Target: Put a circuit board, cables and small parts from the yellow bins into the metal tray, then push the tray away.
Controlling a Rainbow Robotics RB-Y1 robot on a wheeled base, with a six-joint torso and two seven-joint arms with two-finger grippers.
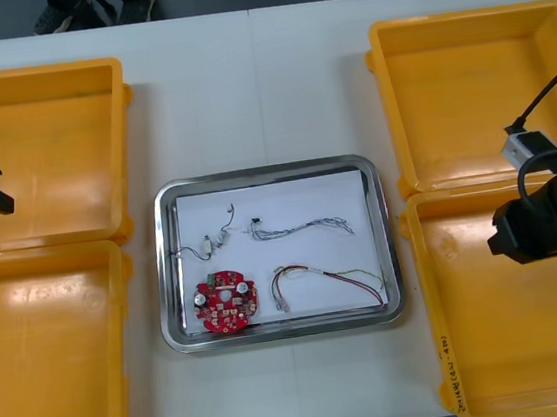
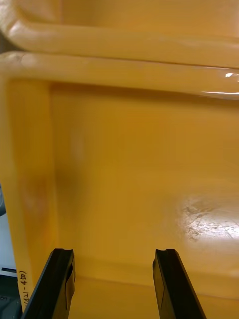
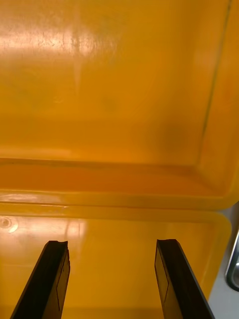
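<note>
A: Both the left gripper (image 3: 112,244) and right gripper (image 2: 114,254) hang open, empty, over yellow plastic bins (image 1: 42,165).
B: The round red circuit board (image 1: 225,301) lies in the shiny metal tray (image 1: 264,171); an off-centre push could swing the tray against a bin.

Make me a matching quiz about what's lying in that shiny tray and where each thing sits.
Things:
1 circuit board
2 red and yellow cable
3 blue and white cable
4 small metal parts

Places in the metal tray, from the robot's side:
A far left
B near right
C far right
D near left

Pairs: 1-D, 2-B, 3-C, 4-A.

The left gripper and right gripper hang open over the yellow bins at the sides.
</note>
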